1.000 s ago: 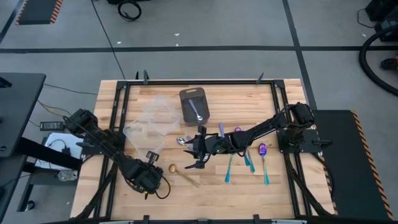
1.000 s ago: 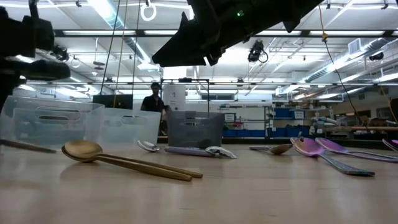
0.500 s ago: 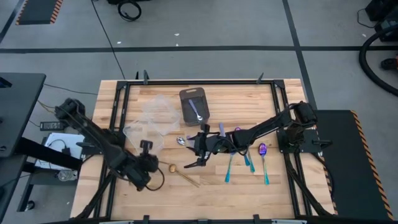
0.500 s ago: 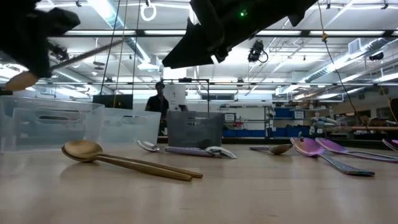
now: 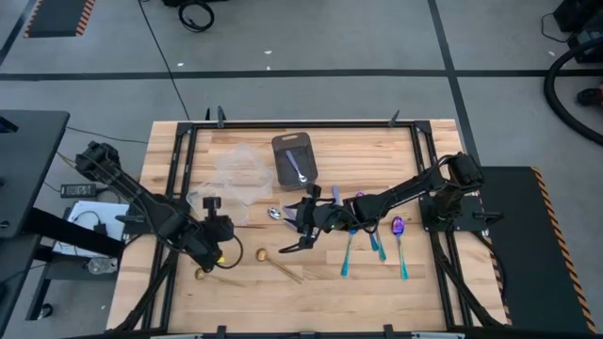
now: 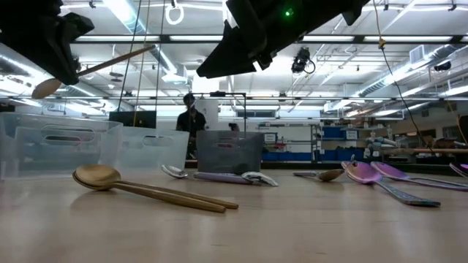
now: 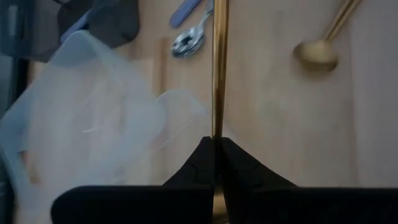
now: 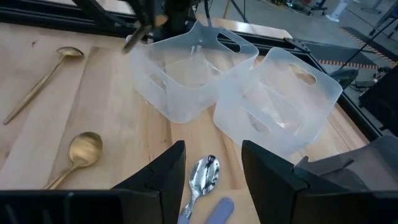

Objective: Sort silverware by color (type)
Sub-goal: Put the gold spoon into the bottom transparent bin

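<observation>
Two tubs [image 5: 229, 184] were set side by side left of the tray [image 5: 294, 160], in which one spoon [image 5: 299, 169] lay. Another spoon [image 5: 279, 263] lay on the table [image 5: 377, 292] before the tubs, and several more [image 5: 374, 235] lay to the right.

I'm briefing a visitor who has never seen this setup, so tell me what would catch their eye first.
First, the left gripper, shut on a gold spoon lifted above the table's front left, beside the clear tubs. Next, the right gripper, open, hovering over a silver spoon at mid-table. To its right lie purple-bowled spoons with teal handles; another gold spoon lies in front.
</observation>
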